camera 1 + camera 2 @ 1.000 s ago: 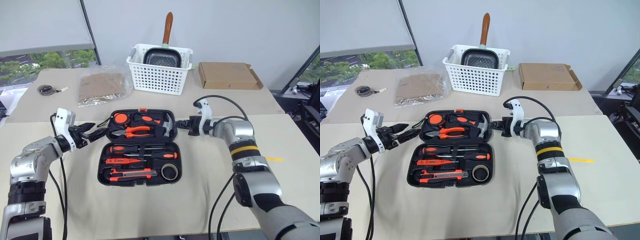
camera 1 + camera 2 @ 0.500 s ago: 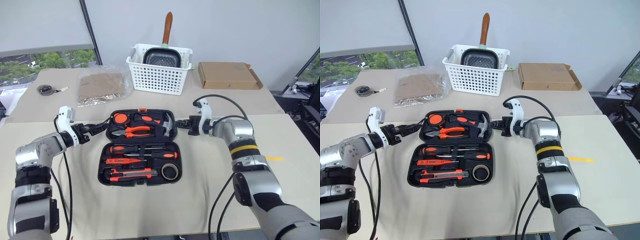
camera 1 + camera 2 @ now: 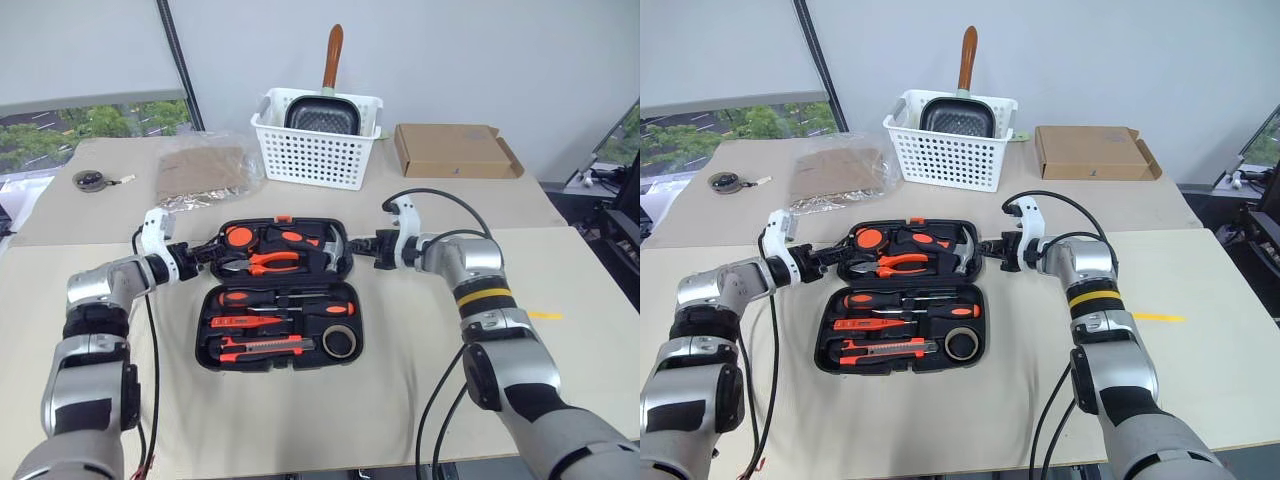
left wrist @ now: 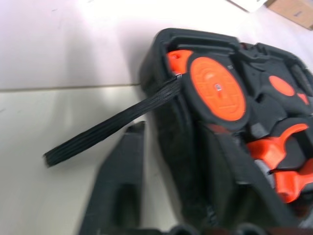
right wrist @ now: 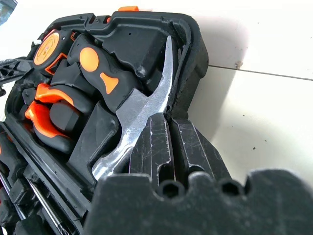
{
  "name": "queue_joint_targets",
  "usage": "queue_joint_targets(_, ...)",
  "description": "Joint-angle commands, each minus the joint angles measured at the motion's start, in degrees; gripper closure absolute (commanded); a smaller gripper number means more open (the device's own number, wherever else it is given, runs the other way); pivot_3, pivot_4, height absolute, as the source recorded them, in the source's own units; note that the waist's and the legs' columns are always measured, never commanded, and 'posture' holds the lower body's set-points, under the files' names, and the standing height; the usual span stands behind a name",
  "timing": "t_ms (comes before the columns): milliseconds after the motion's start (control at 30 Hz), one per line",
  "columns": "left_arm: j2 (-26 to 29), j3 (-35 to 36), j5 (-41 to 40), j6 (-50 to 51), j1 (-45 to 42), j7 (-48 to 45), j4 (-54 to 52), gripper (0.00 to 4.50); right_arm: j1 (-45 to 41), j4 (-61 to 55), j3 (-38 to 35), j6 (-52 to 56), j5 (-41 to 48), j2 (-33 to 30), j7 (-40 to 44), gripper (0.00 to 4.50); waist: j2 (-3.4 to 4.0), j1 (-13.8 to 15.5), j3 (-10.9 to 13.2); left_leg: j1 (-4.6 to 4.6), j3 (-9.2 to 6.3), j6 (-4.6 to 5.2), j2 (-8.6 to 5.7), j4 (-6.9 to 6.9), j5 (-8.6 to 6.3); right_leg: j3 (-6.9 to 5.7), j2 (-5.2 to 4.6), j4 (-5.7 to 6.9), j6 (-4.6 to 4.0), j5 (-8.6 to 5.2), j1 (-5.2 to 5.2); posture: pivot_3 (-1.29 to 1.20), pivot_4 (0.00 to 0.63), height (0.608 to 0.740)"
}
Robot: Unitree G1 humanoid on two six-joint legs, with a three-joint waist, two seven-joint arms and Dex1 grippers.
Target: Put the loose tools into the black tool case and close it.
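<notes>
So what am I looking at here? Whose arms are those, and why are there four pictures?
Those are the two arms of a humanoid robot. The two wide pictures come from a pair of cameras on its head, looking down over a table. The two close-ups come from cameras on its wrists.

On the table lies an open black tool case, with screwdrivers, a utility knife and a tape ring in its near half and pliers, a hammer and a tape measure in its far half. Behind it stand a white basket holding a pan, a cardboard box and a plastic bag.

The left end effector is at the far half's left edge, one finger reaching its rim. The right end effector, fingers shut, is at its right edge. Neither holds a tool.
</notes>
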Motion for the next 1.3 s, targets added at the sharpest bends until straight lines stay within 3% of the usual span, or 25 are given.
queue_joint_targets(33,1.0,1.0,0.8,-0.3,-1.9,-0.5,1.7,4.24,-1.5,-1.3,-0.9,-2.4,-0.1,-0.8,0.2,4.5,0.0,0.0,0.0,0.01,-0.01,-0.02,0.0,0.0,0.02,0.0,0.0,0.04,0.0,0.0,-0.01,0.0,0.15,0.7)
queue_joint_targets(67,1.1,0.9,0.8,0.1,-1.9,-1.2,1.4,4.46,-1.4,-1.4,-1.0,-2.5,-0.1,-0.8,0.2,4.5,0.0,0.0,0.0,0.0,-0.01,-0.03,0.0,0.0,0.06,0.0,0.0,0.06,0.02,-0.01,-0.02,0.0,0.15,0.7)
queue_joint_targets(400,3.8,-0.9,-3.8,11.8,3.8,-11.3,-12.6,4.46,-2.5,-1.1,-4.0,-5.2,0.8,-3.2,0.0,4.5,0.0,0.0,0.0,-0.13,0.01,-0.06,-0.01,-0.01,0.12,0.04,-0.01,0.09,-0.01,0.0,-0.18,0.0,0.15,0.7)
queue_joint_targets(767,-2.0,2.9,-7.6,17.2,1.9,-4.4,-21.7,4.46,-4.5,1.7,-5.7,-10.5,2.0,-6.3,2.1,4.5,-0.03,0.4,0.0,-0.44,-0.12,0.07,-0.11,0.03,0.16,0.02,-0.04,-0.07,0.02,-0.01,-0.26,0.0,0.15,0.7)
queue_joint_targets(867,-3.5,2.4,-6.9,15.5,1.8,-3.2,-22.8,4.46,-3.7,1.1,-5.6,-10.6,1.9,-7.3,2.8,4.5,-0.03,0.1,0.0,-0.44,-0.11,0.07,-0.1,0.02,0.16,0.02,-0.03,-0.07,0.01,0.0,-0.27,0.0,0.15,0.7)
queue_joint_targets(1300,-5.5,-2.3,4.2,-15.8,4.6,-3.8,-21.2,4.46,10.4,-18.3,-5.1,-19.8,3.1,-7.6,5.6,4.5,-0.03,0.0,0.0,-0.35,-0.07,-0.02,-0.04,0.0,0.22,0.03,-0.02,0.03,-0.01,0.01,-0.28,0.0,0.15,0.7)
